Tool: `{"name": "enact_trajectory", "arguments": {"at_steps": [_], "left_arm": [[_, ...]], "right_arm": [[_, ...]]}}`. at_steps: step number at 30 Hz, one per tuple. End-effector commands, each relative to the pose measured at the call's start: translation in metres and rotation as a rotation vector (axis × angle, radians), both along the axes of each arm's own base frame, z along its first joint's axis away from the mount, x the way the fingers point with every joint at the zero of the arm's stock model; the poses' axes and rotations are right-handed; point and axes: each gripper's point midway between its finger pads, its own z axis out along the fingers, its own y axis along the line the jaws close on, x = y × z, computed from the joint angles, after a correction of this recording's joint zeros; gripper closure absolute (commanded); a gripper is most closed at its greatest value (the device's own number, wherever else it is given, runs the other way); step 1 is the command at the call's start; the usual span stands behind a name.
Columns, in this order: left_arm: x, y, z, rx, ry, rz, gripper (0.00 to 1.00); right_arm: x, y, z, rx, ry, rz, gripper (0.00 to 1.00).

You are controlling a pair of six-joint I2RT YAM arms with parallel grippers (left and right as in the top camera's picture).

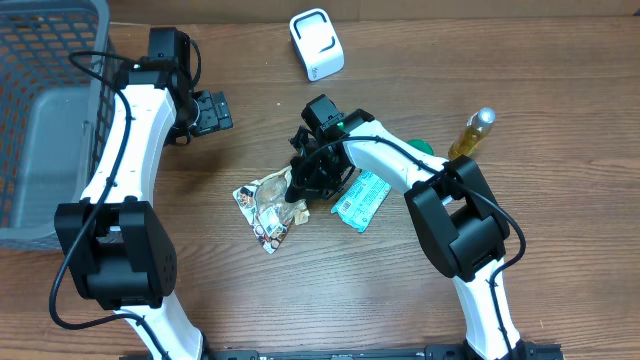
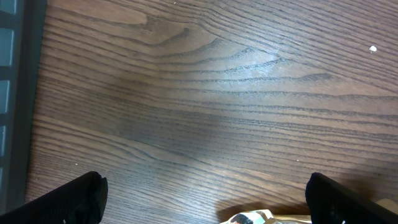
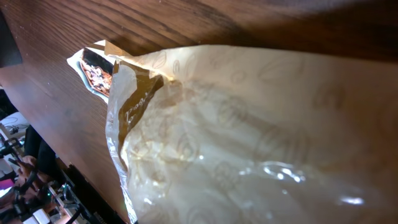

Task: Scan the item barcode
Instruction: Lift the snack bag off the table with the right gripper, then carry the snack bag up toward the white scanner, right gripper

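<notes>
Tabletop; snack pouch in right hand

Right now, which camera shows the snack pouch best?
Overhead: the whole snack pouch lies on the table, one edge under the right end effector. Right wrist sees the snack pouch too close, just crinkled film; left wrist catches at most a sliver.

snack pouch | beige, crinkled, shiny | scanner | white, boxy, well apart

cream pouch, brown print; teal packet; white scanner; grey basket.
</notes>
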Motion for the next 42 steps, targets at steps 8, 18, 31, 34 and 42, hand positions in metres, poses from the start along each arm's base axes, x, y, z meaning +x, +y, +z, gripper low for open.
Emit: {"name": "enact_trajectory", "arguments": {"at_steps": [8,18,31,34,42], "left_arm": [[0.004,0.001,0.003,0.014,-0.013,-0.006,0.01],[0.004,0.001,0.004,0.014,-0.013,-0.006,0.01],[0.004,0.001,0.003,0.014,-0.013,-0.006,0.01],[0.004,0.001,0.004,0.014,-0.013,-0.006,0.0],[0.004,0.001,0.004,0.014,-0.013,-0.006,0.0]], "right_arm": [[-0.001,-0.006,-0.011,-0.03,0.007,-0.003,0.92],[0.029,0.002,0.046,0.122,-0.061,-0.026,0.96],[0.05,-0.007,0.182,0.252,-0.507,0.088,0.96],[0.049,-0.012,0.214,0.272,-0.643,0.14,0.96],[0.051,-0.021,0.261,0.275,-0.8,0.111,0.96]]}}
